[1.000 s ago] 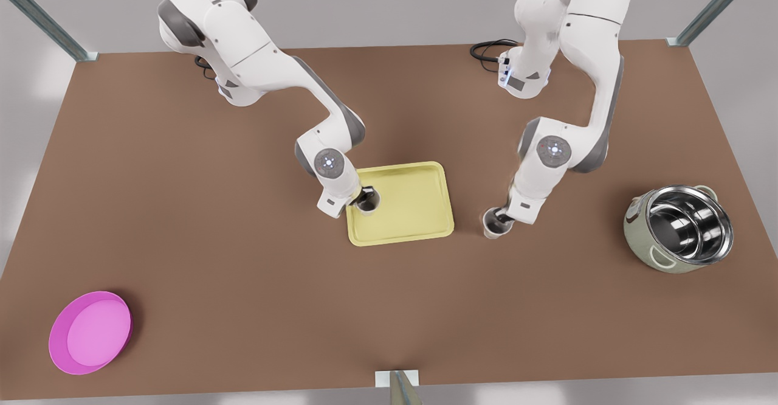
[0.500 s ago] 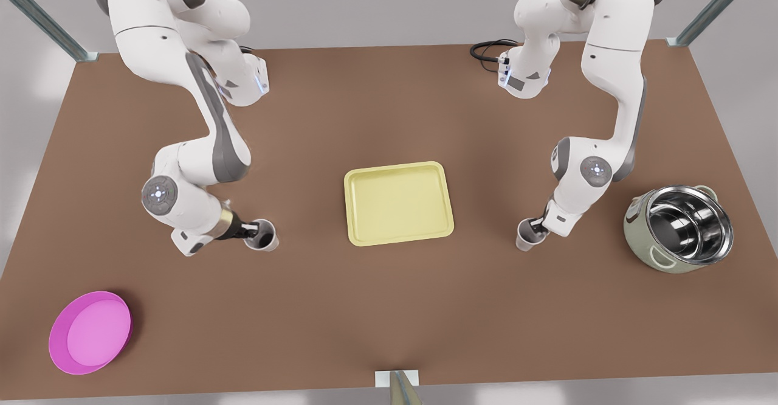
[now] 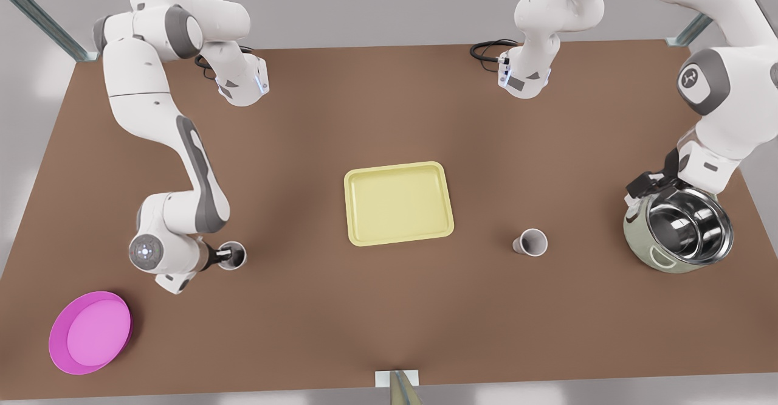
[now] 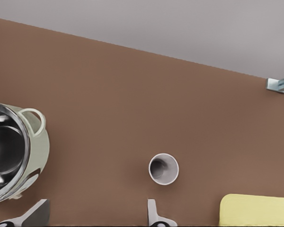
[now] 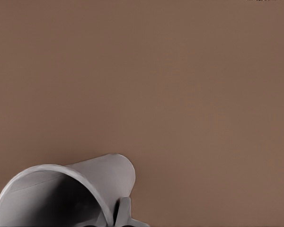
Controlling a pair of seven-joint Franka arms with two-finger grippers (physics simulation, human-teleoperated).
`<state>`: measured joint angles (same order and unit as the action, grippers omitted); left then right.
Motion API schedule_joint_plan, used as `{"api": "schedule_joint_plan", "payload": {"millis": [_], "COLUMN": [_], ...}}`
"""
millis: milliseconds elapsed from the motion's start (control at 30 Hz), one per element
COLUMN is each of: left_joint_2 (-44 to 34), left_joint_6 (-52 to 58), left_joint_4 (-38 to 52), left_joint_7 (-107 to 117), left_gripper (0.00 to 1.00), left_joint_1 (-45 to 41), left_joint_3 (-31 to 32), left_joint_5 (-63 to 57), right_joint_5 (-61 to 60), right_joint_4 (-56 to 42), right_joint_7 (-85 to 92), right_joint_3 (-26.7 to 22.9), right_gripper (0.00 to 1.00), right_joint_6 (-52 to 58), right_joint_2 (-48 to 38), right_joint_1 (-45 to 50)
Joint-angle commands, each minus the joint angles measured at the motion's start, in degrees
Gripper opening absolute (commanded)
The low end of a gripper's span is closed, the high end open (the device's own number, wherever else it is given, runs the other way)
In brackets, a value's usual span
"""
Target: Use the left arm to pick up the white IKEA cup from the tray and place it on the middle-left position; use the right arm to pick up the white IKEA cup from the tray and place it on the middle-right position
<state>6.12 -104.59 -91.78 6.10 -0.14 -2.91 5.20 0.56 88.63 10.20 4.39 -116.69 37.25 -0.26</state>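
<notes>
- Front view: the right gripper [image 3: 226, 255] clamps a white tapered cup [image 3: 234, 255] toward the brown worktop's [image 3: 389, 308] edge on the front view's left.
- The left gripper [image 3: 643, 183], fingers spread, hovers by the steel-lined green pot [image 3: 681, 228].
- A second white cup [image 3: 530, 242] stands upright between the pot and the flat pale-yellow rectangular tray [image 3: 398, 204].

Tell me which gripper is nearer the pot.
Left. The left gripper hangs open at the pot's rim, at the front view's right. The right gripper is far across the table, past the tray, gripping a cup.
</notes>
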Motion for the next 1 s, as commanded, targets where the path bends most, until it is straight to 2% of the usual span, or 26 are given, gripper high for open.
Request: {"api": "schedule_joint_plan", "payload": {"millis": [0,67,100,133,167,200,367,400,533,600,633,667,733,767,800,967], "left_joint_2": [0.6,1.0,1.2,1.3,1.2,1.3,2.5,2.5,2.5,2.5,2.5,2.5,2.5,2.5,2.5,2.5], "left_joint_6": [8.9,9.3,9.4,9.5,9.7,9.2,8.1,8.2,8.2,8.2,8.2,8.2,8.2,8.2,8.2,8.2], "left_joint_4": [0.1,0.6,0.7,0.6,0.6,0.6,1.9,1.9,1.9,1.9,1.9,1.9,1.9,1.9,1.9,1.9], "left_joint_7": [-6.9,-6.9,-6.9,-7.2,-7.3,-7.4,-7.3,-7.3,-7.3,-7.4,-7.4,-7.3,-7.3,-7.3,-7.3,-7.1], "left_gripper": [1.00,1.00,1.00,1.00,1.00,1.00,1.00,1.00,1.00,1.00,1.00,1.00,1.00,1.00,1.00,1.00], "left_joint_1": [-2.1,-2.1,-2.1,-2.0,-1.9,-2.0,-2.1,-2.1,-2.0,-1.8,-1.8,-1.8,-1.8,-1.8,-1.8,-1.8], "left_joint_3": [0.1,0.1,0.0,0.0,-0.1,0.0,0.0,0.0,0.0,0.0,0.0,-0.1,0.0,0.0,0.0,0.0], "left_joint_5": [-0.1,0.3,0.5,0.2,0.2,0.1,0.6,0.4,0.4,0.4,0.4,0.4,0.5,0.5,0.4,0.5], "right_joint_5": [0.9,0.9,0.8,0.7,0.6,0.5,0.3,0.3,0.4,0.5,0.5,0.3,3.4,5.2,7.7,7.8], "right_joint_4": [0.0,0.0,0.0,0.0,0.0,0.0,0.0,-1.4,-1.7,-2.9,-3.4,-3.5,-4.0,-9.7,-10.0,-10.0], "right_joint_7": [13.2,13.2,13.2,13.1,12.6,12.4,11.9,11.5,8.6,5.4,-0.8,-10.6,-11.2,-8.1,-2.0,-2.5], "right_joint_3": [0.0,0.0,0.0,0.0,0.0,0.0,0.1,0.4,2.4,3.9,5.0,5.3,4.4,4.6,3.9,4.5], "right_gripper": [0.12,0.15,0.21,0.35,0.55,0.65,0.67,0.70,0.75,0.76,0.81,1.00,1.00,1.00,1.00,1.00], "right_joint_6": [-2.8,-2.8,-2.8,-2.8,-2.8,-2.8,-2.8,-1.7,10.0,13.2,15.8,19.4,20.5,29.2,31.9,31.2], "right_joint_2": [0.5,0.5,0.5,0.5,0.5,0.5,0.0,-2.0,-11.0,-11.7,-12.7,-14.7,-17.0,-18.5,-19.3,-18.9], "right_joint_1": [0.0,0.0,-0.1,-0.1,0.0,0.0,0.0,0.3,0.4,0.4,0.4,0.4,-1.1,-2.7,-2.8,-3.1]}}
